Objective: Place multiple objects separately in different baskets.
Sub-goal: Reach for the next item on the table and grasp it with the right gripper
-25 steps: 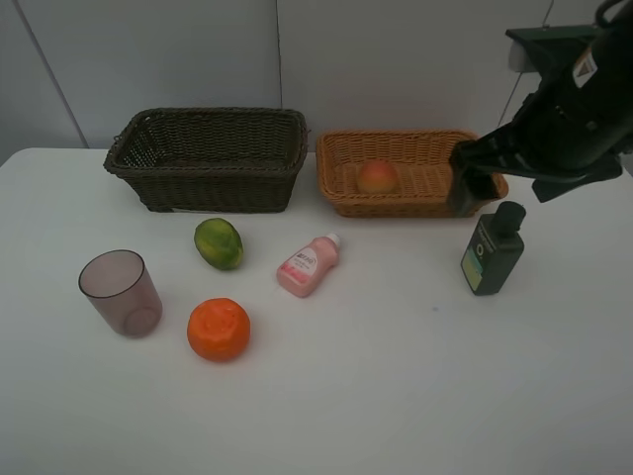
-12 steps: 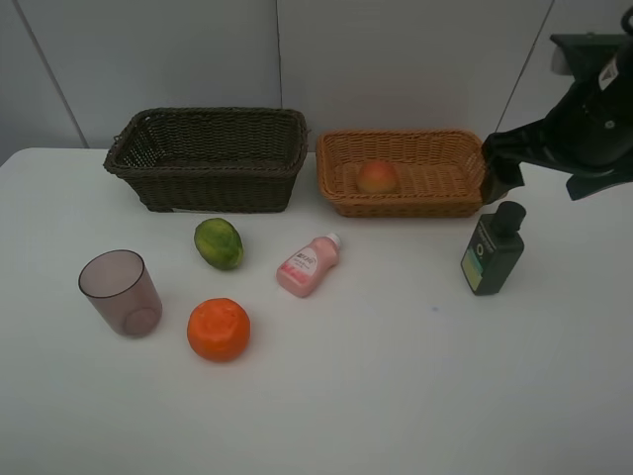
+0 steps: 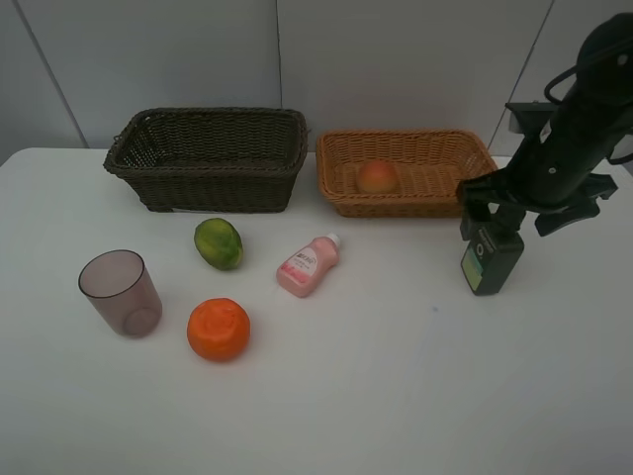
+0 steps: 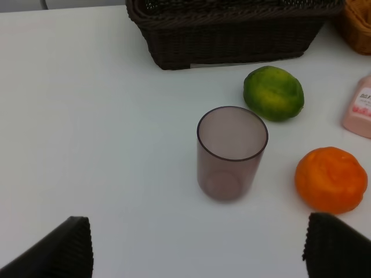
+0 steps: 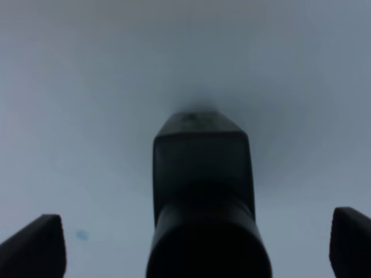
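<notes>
The dark green bottle (image 3: 490, 263) stands upright on the table, right of the tan basket (image 3: 406, 135). My right gripper (image 3: 492, 220) is open and lowered over its black cap. In the right wrist view the bottle (image 5: 202, 174) sits between the spread fingertips (image 5: 35, 246) of that gripper (image 5: 194, 249). A peach-like fruit (image 3: 377, 176) lies in the tan basket. The dark basket (image 3: 208, 114) is empty. The green fruit (image 3: 218, 243), orange (image 3: 219, 329), pink bottle (image 3: 309, 264) and mauve cup (image 3: 121, 293) rest on the table. My left gripper (image 4: 197, 255) is open, short of the cup (image 4: 231, 153).
In the left wrist view the green fruit (image 4: 273, 92), orange (image 4: 330, 179) and pink bottle (image 4: 359, 107) lie beside the cup, with the dark basket (image 4: 232, 40) beyond them. A grey wall runs behind both baskets. The left arm does not show in the exterior view.
My right arm left the tan basket's right end, swung right, then came down so the open gripper now sits around the dark green bottle's cap. The objects have not moved.
</notes>
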You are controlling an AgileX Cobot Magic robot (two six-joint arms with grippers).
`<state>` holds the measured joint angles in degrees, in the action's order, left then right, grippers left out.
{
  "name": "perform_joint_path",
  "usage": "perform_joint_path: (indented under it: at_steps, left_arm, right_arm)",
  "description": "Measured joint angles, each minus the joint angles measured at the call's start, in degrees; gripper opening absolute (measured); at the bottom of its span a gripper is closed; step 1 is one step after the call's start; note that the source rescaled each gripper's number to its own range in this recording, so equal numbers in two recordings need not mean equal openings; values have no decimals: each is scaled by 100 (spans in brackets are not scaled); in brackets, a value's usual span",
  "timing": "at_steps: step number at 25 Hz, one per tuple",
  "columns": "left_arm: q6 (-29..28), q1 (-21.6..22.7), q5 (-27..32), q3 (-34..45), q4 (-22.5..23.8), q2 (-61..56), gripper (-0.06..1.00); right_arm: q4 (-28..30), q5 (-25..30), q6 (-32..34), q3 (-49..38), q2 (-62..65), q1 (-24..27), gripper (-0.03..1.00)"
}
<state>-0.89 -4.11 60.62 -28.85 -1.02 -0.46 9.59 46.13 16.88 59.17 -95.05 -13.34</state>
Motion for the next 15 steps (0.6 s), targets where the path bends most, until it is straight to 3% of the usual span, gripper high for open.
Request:
perform_joint_path:
  at_steps: [10, 13, 15]
  left_arm:
    - [0, 0, 0, 0, 0, 0, 94]
    - [0, 0, 0, 0, 0, 0, 94]
    - [0, 0, 0, 0, 0, 0, 94]
  right_arm:
    - [282, -219, 3, -6, -563, 4, 99]
    - [402, -322, 3, -6, -580, 4, 82]
    - [407, -377, 3, -6, -580, 4, 56]
